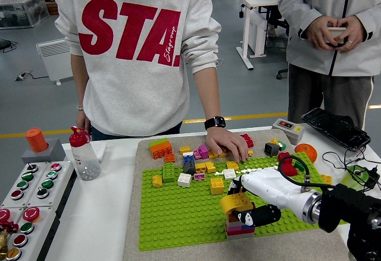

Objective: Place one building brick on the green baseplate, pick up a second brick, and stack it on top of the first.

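Our right hand (253,204) pinches yellow brick (236,202), fingers closed around it, directly above brick stack (240,226) on green baseplate (178,216), ready, we judge, for stacking. Person's hand (227,142) rests on loose bricks (196,161) behind stack, apparently steadying them.
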Robot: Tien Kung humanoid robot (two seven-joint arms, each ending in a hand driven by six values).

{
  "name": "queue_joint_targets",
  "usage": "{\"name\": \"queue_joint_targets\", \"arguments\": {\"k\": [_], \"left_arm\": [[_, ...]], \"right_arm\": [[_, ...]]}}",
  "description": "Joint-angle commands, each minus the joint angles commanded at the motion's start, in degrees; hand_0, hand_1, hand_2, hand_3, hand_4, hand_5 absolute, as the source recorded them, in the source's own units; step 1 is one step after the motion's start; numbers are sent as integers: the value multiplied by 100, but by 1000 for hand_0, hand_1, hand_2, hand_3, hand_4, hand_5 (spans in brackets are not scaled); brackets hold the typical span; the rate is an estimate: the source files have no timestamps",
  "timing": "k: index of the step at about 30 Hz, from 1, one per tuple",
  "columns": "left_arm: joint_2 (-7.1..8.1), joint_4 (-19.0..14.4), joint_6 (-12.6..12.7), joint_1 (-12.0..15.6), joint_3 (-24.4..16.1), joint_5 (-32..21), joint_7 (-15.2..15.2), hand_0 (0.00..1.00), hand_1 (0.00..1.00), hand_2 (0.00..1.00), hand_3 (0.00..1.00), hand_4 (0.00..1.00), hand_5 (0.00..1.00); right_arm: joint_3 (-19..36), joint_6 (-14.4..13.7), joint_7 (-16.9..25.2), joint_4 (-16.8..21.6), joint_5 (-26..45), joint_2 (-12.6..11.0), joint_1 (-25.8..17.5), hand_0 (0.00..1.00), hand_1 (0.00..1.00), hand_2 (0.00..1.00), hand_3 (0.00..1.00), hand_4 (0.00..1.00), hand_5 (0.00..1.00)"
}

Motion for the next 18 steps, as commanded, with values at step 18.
{"name": "queue_joint_targets", "arguments": {"k": [18], "left_arm": [[-1, 0, 4, 8, 7, 2, -7, 665, 688, 689, 577, 296, 998]], "right_arm": [[28, -17, -1, 0, -12, 53, -6, 661, 659, 685, 515, 540, 299]]}}
